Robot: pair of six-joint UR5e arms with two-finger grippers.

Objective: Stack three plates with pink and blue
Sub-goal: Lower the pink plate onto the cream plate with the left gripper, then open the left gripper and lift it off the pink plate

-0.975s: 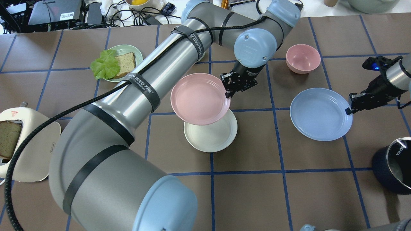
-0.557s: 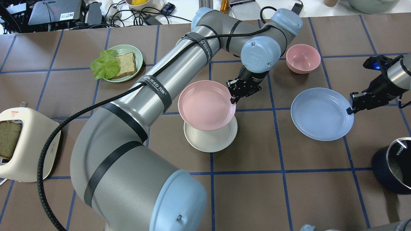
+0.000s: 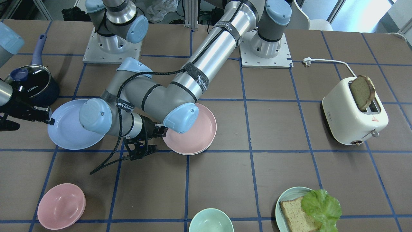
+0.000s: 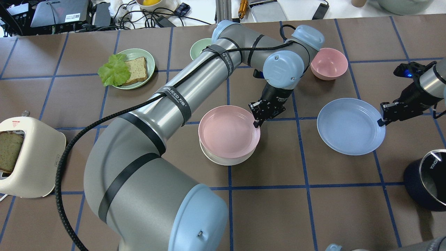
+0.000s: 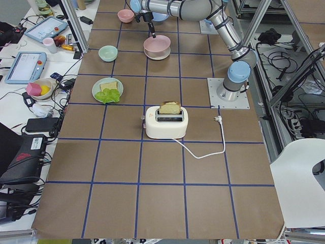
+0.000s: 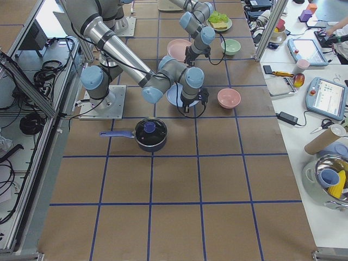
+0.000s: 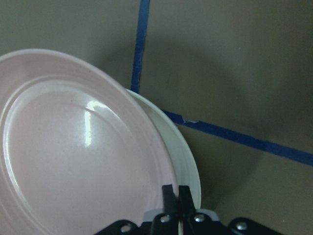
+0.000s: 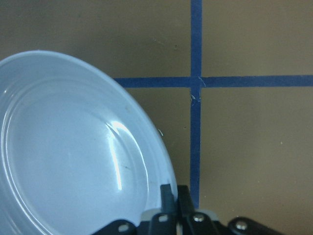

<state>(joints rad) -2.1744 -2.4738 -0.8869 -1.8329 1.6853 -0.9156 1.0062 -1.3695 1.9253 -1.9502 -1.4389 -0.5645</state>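
Placing step: left pincer (image 4: 258, 120) clamped on pink plate (image 4: 228, 130) rim, plate low over cream plate (image 4: 223, 161), slightly offset (fully seated? can't tell). Right pincer (image 4: 381, 120) pinched on blue plate (image 4: 348, 126) rim, well apart over the tabletop (image 4: 278, 209). Next, probably: release pink, carry blue over and centre it on top.
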